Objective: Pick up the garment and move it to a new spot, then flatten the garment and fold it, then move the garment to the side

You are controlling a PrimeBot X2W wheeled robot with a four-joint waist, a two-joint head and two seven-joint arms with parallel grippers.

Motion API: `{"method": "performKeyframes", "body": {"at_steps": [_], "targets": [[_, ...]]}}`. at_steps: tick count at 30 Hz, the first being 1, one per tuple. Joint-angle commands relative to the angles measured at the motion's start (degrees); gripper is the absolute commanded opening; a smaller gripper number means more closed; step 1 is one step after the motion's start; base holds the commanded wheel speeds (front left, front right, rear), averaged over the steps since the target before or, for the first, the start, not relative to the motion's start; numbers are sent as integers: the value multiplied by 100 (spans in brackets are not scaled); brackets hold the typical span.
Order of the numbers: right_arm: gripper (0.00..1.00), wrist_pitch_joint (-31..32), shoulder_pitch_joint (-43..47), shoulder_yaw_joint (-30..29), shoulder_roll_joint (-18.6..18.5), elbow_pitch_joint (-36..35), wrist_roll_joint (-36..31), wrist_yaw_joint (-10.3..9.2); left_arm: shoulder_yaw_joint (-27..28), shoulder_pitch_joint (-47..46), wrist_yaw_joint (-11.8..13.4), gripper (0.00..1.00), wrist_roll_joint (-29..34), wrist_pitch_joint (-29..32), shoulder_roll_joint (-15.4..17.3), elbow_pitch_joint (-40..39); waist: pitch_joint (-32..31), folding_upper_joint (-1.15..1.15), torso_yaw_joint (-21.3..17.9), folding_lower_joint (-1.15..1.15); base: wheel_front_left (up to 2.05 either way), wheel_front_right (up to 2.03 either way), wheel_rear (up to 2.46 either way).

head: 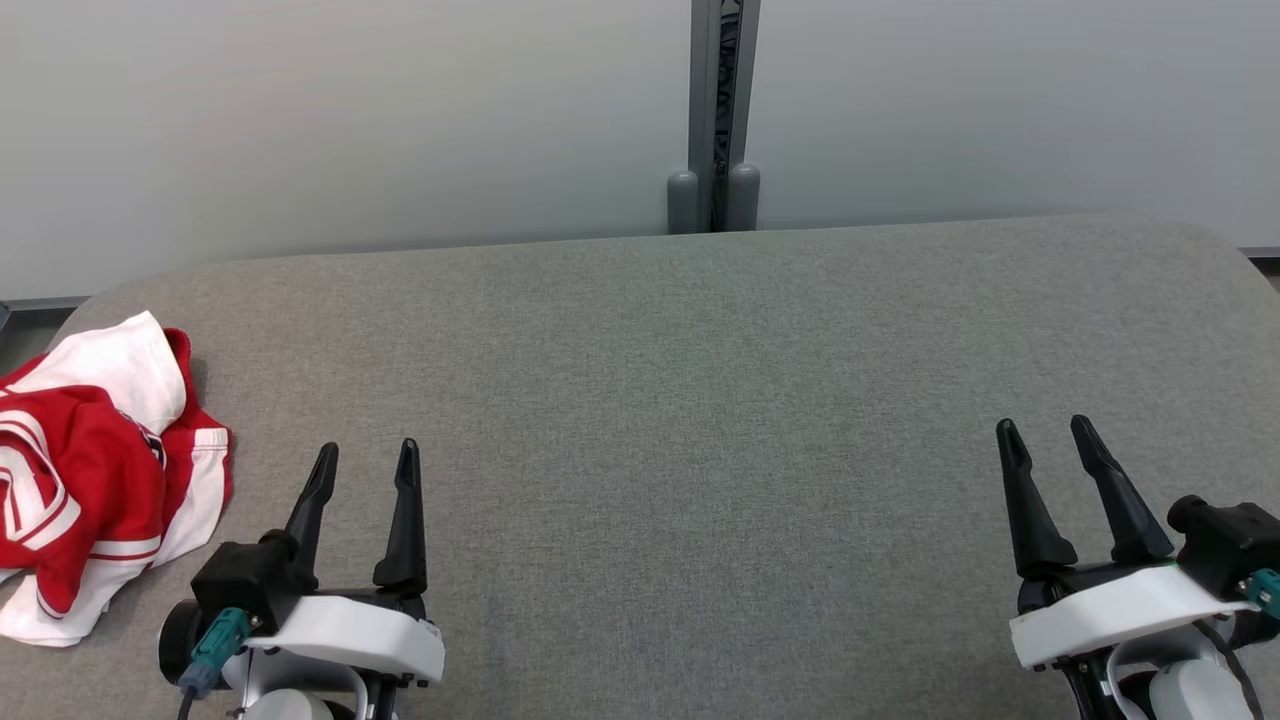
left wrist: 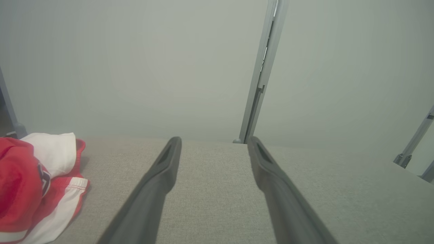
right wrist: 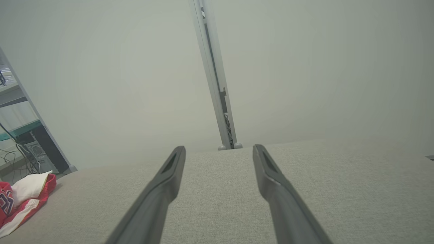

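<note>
The garment [head: 95, 460], a red and white piece with stripes and some dark lettering, lies crumpled in a heap at the far left of the grey fabric-covered tabletop [head: 700, 380], close to its rounded left corner; part of it runs past the left edge of the head view; a white fold sits at its far end, with red cloth bunched in front of it and a white hem trailing towards the near edge. The left pincer [head: 367, 448] shows at the lower left of the head view, just to the right of the garment and apart from it; its two dark fingers stand wide apart, pointing away from the robot, with nothing between them but the bare grey surface. The right pincer [head: 1043, 425] shows at the lower right, well apart from the garment, across the width of the tabletop; its fingers are likewise spread wide and it has hold of nothing. In the left wrist view the garment [left wrist: 20, 183] lies to the left of the left finger, not touching it; in the right wrist view the garment [right wrist: 23, 196] is a small heap at the far left. Behind the tabletop stand pale wall panels [head: 350, 120], joined by a grey post [head: 715, 110] at the middle of the far edge; the pincers do not touch the tabletop but are held well above it.
</note>
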Motion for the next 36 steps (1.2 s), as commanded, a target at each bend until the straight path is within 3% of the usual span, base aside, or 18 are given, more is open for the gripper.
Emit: {"method": "performKeyframes", "body": {"at_steps": [1,22,36], "targets": [[100,-80,19,23,-57,-44,-139,28,-29,-99,44,100,154,-54,31,10,-6,0,-9,0,0,0,0],[100,-317,86,78,-135,-141,-922,30,-200,-216,117,100,853,-252,38,166,45,0,7,0,0,0,0],[100,-312,9,88,-141,-168,-919,29,-190,-255,133,100,739,-252,38,186,149,0,7,0,0,0,0]]}}
